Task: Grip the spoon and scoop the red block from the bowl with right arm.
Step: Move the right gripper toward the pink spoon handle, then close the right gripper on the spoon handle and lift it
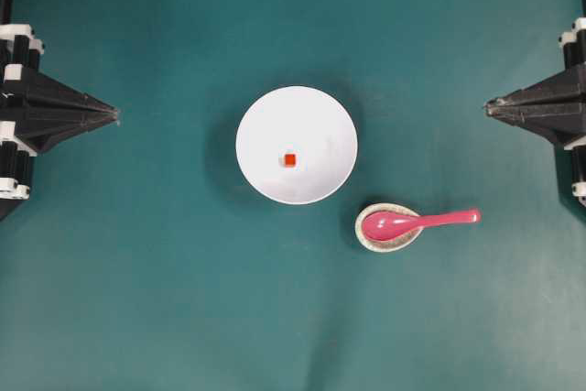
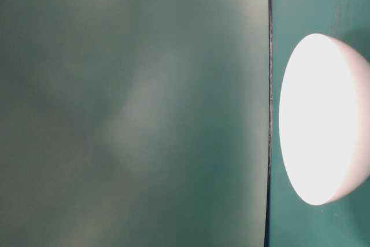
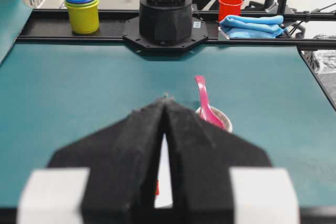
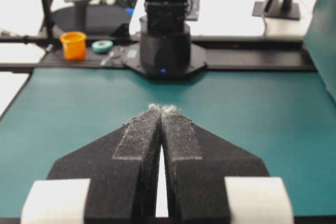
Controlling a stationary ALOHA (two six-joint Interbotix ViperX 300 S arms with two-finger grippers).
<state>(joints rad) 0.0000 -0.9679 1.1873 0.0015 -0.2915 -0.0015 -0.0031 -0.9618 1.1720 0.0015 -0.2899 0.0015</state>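
Nothing done yet: right tool (image 1: 487, 107) sits closed and empty, spoon (image 1: 417, 222) ungripped, block (image 1: 289, 159) waiting in the bowl (image 1: 265, 116).

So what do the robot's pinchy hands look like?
Both the left gripper and the right gripper are black and taper to a sharp point like a beak. Their fingers are lined with rough black foam, with white blocks farther back.

From the left wrist camera the left gripper (image 3: 166, 99) hides nearly all of the white bowl (image 3: 164, 182), and the red block (image 3: 157, 187) is just a sliver; the small beige dish (image 3: 224, 120) is half covered too. Table-level view crops the bowl's (image 2: 324, 120) right side and blows it out white; the rest there is a blurry teal-grey wash.
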